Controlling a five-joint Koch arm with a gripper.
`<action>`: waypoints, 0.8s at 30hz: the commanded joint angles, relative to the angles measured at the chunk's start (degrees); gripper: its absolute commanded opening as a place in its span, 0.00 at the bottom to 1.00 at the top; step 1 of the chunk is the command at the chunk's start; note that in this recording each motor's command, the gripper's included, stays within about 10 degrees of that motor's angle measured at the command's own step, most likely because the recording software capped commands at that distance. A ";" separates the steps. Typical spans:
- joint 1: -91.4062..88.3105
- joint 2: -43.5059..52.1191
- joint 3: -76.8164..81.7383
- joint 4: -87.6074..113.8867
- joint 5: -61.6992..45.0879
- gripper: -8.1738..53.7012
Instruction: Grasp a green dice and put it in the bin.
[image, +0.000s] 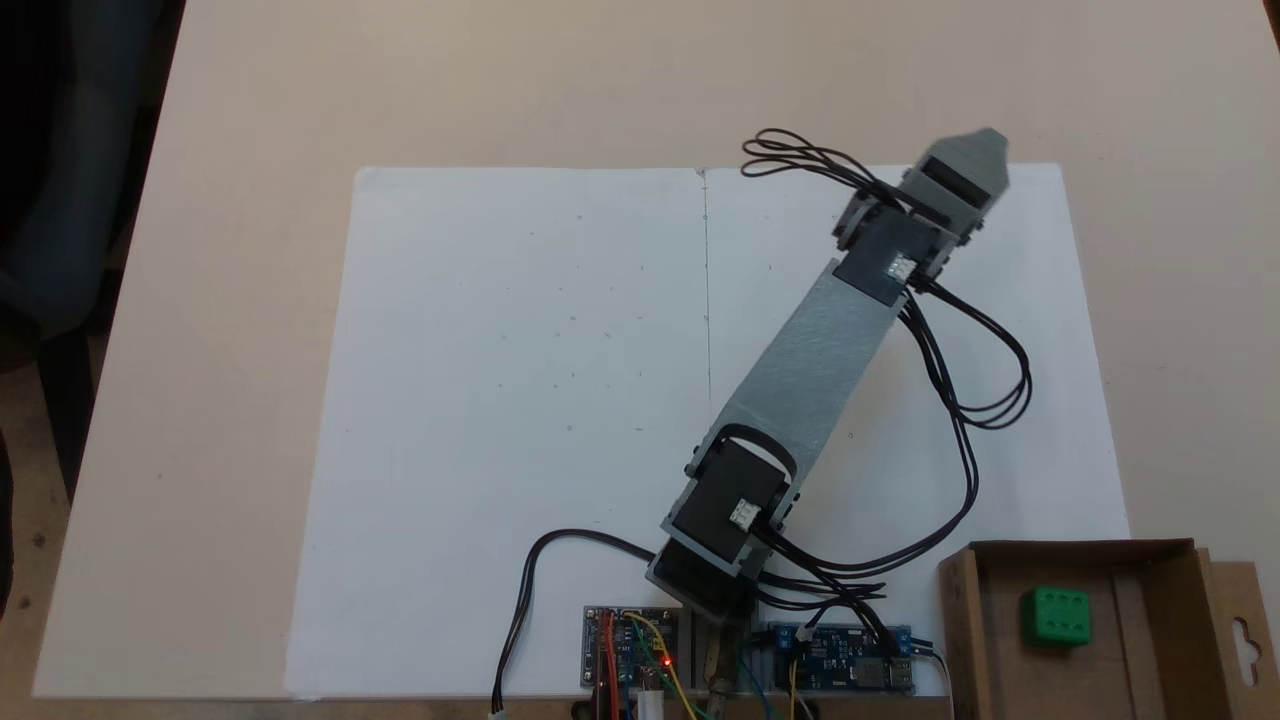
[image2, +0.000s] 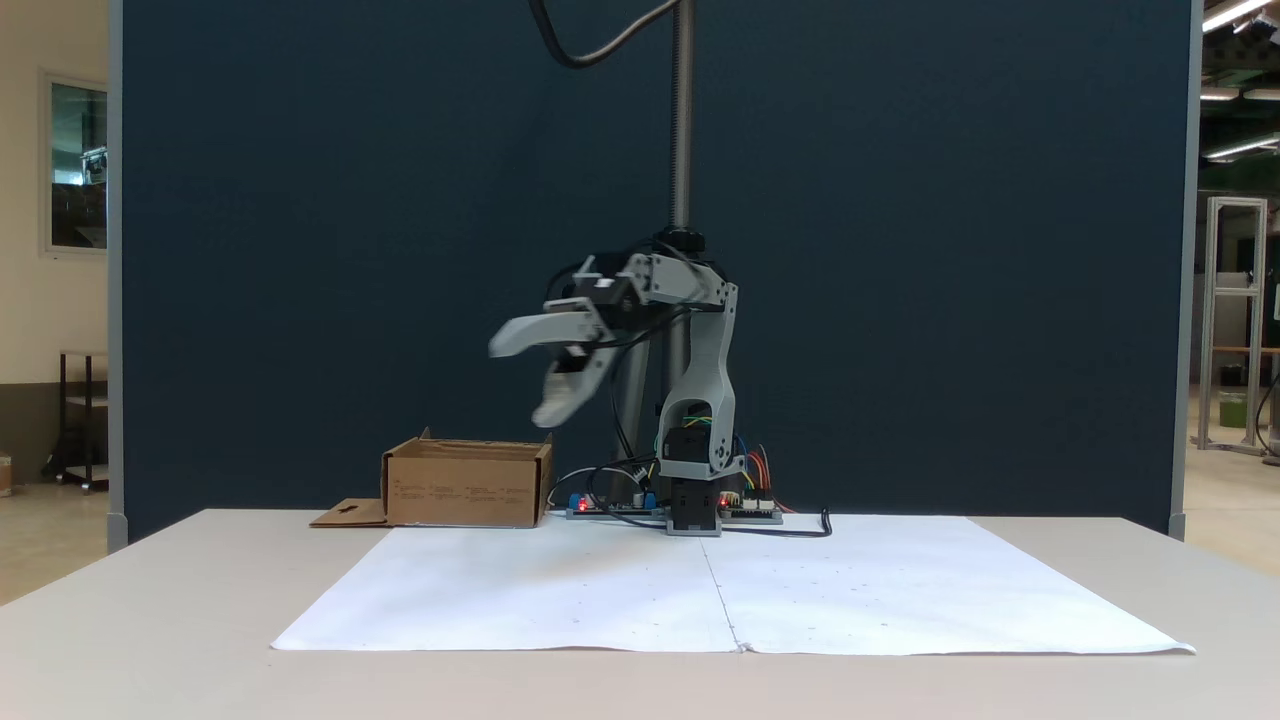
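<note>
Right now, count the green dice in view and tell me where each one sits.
1. The green dice lies inside the bin, on its floor, apart from the raised, open gripper. In the side-on fixed view the bin's wall hides its inside.

The arm's fingers (image2: 525, 372) hang spread apart in the air clear of the bin (image2: 465, 486), holding nothing.

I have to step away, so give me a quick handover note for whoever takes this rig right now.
Claw: open, empty, raised in the air, clear of the box.
Green dice: lying inside the bin, which sits beside the arm's base at the edge of the white paper.
Done: the dice is in the bin.
Left: nothing on the dice; perhaps bring the arm to rest.
</note>
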 joint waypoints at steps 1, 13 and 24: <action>-5.45 1.32 0.00 -7.91 2.11 0.84; -26.10 19.07 22.24 -29.34 2.20 0.85; -26.81 30.76 50.10 -48.06 2.20 0.85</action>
